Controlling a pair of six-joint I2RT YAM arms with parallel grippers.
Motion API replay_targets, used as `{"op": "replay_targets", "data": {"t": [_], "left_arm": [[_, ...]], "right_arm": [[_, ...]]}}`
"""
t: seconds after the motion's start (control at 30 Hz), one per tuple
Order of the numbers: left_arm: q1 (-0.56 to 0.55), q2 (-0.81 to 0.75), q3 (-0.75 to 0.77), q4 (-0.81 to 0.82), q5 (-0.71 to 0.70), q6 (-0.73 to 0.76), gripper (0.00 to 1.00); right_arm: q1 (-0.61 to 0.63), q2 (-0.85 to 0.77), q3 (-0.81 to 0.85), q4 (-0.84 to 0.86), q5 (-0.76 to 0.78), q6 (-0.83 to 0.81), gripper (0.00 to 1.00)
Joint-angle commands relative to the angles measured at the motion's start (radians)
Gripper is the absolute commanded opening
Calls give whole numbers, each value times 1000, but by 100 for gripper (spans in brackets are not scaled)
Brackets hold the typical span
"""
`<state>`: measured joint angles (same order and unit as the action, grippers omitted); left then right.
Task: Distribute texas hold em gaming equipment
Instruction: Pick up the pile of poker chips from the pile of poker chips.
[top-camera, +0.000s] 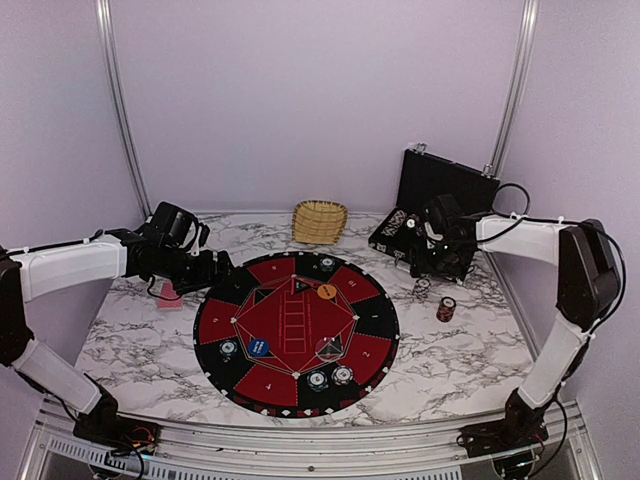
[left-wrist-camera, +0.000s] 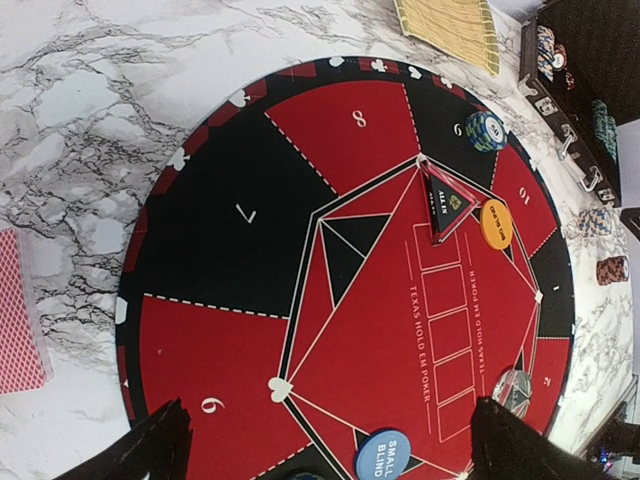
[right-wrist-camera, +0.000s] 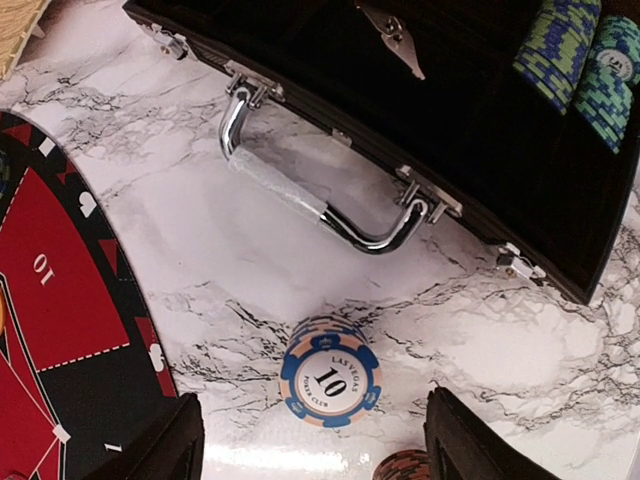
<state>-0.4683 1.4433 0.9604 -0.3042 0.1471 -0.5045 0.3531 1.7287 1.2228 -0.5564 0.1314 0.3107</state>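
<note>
right wrist view: the chip stack (right-wrist-camera: 330, 383) stood on the table (right-wrist-camera: 250, 260) between the spread, empty fingers of the right gripper (right-wrist-camera: 312, 398); the left gripper (left-wrist-camera: 330, 403), also spread, hovered over the mat (left-wrist-camera: 220, 230), well apart

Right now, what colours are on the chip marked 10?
Pinkish-orange chip with blue edge patches and a white centre; clearest in the right wrist view.

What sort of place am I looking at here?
Probably a robot test booth, not a card room: plain lilac walls with metal frame posts surround a marble-patterned table, two robot arms are bolted at its near edge, and a poker mat is laid out.
</note>
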Motion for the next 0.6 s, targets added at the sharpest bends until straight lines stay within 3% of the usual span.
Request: {"op": "replay_targets", "data": {"t": [0.0,0.57], "left_arm": [[4,-6,19,-17,-15,13,99],[7,-14,10,-18,-20,12,99]], "right_arm": [[-8,38,25,46,-15,-17,74],[-20,126,28,68,19,-9,65]]}}
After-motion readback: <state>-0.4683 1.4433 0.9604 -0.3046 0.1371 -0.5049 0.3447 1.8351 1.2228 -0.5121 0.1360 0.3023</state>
